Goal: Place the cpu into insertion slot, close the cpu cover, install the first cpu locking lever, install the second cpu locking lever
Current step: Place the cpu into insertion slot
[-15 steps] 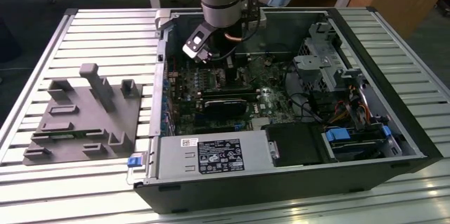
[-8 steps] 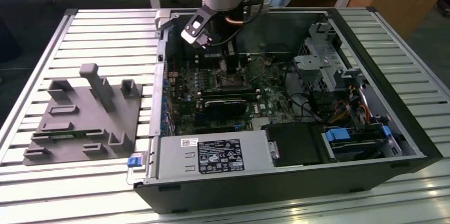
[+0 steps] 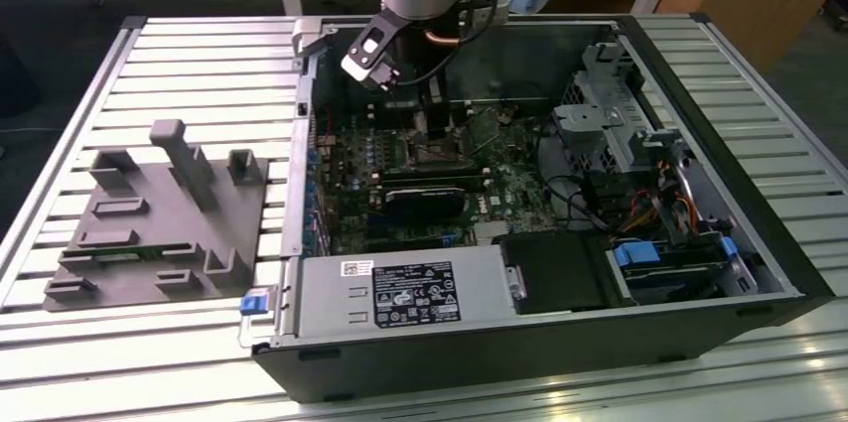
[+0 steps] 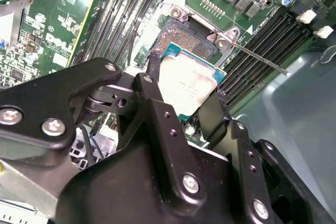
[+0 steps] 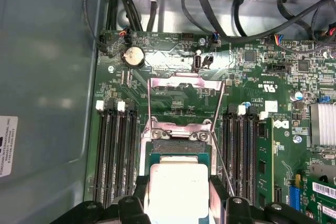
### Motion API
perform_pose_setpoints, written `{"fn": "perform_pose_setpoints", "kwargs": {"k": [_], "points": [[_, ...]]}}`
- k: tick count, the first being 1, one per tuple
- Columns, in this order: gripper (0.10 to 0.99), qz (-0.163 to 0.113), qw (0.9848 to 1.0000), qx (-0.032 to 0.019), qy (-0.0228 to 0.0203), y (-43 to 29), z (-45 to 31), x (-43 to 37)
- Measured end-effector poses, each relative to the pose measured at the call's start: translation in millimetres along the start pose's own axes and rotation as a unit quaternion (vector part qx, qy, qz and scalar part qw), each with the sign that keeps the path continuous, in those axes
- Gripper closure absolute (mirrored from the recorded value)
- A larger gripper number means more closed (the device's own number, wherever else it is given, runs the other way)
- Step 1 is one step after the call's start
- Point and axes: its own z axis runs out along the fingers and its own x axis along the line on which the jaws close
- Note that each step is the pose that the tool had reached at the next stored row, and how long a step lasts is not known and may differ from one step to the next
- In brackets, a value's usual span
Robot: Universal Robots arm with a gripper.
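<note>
In the second wrist view the end effector (image 4: 185, 95) is clamped on two opposite edges of the cpu (image 4: 191, 77). It holds the cpu over the insertion slot (image 4: 181, 38), whose dark pin field is partly bare; contact cannot be judged. The first wrist view shows what lies beyond: the cpu cover (image 5: 178, 81) standing open behind the slot, with a thin locking lever (image 5: 222, 163) free alongside. The exterior view shows the arm reaching into an open computer case (image 3: 756, 253) on the slatted desk (image 3: 199, 55), with a grey fixture (image 3: 159, 213) at the exterior view's left.
</note>
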Motion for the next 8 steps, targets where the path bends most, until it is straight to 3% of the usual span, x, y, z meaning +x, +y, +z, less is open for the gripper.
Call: {"fn": "perform_pose_setpoints", "kwargs": {"k": [8], "points": [[0.545, 0.000, 1.0000, 0.0000, 0.0000, 0.3, 0.0, 0.0]]}}
